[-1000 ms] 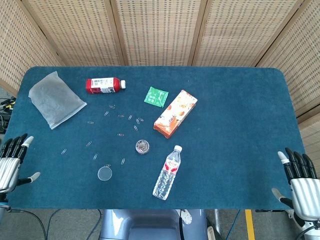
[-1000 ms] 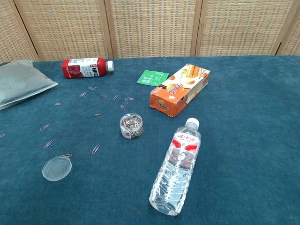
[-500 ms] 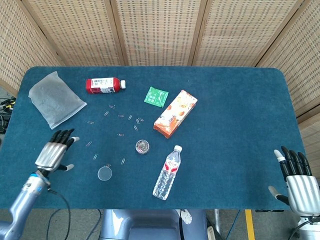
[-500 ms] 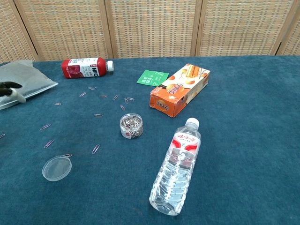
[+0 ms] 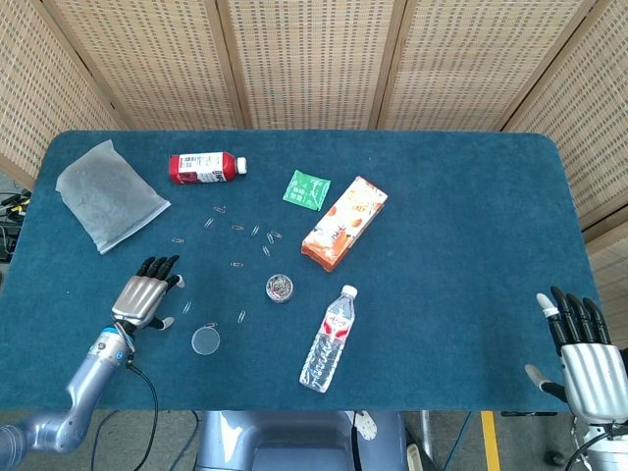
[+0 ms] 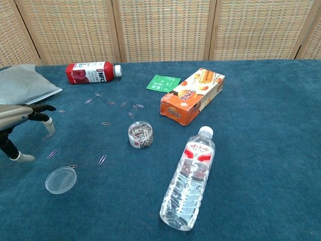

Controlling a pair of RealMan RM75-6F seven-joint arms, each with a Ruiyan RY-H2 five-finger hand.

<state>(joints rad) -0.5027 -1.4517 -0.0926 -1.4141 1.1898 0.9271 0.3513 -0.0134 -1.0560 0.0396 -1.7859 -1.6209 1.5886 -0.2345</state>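
Left hand (image 5: 144, 294) is further in over the table than half a second ago, when it sat nearer the left edge; a second ago it was right over that edge. Right hand (image 5: 587, 355) barely shifted from its spot off the table's right front corner. Nothing on the cloth has moved.

Left hand pose: palm down, fingers spread and pointing up-table, holding nothing, forearm running back to the front-left corner. In the chest view the fingertips (image 6: 47, 122) hang just over the cloth, thumb tip down near a loose paper clip (image 6: 52, 153). Scattered paper clips (image 5: 238, 232) lie around and beyond it. The clear round lid (image 5: 205, 340) is just right of the hand, near the front edge; the small clear tub of clips (image 5: 280, 287) stands further right, mid-table.

Right hand: level, fingers extended and apart, empty, well apart from everything.

Writing: the red juice bottle (image 6: 93, 72), lying on its side at the back left, reads "NFC". The water bottle (image 6: 190, 177), lying down, has a red-and-white label with text too small to read. The orange snack box (image 6: 192, 95) and green sachet (image 6: 163, 82) have illegible print. A grey plastic bag (image 5: 109, 193) lies far left on the blue table (image 5: 471, 216).
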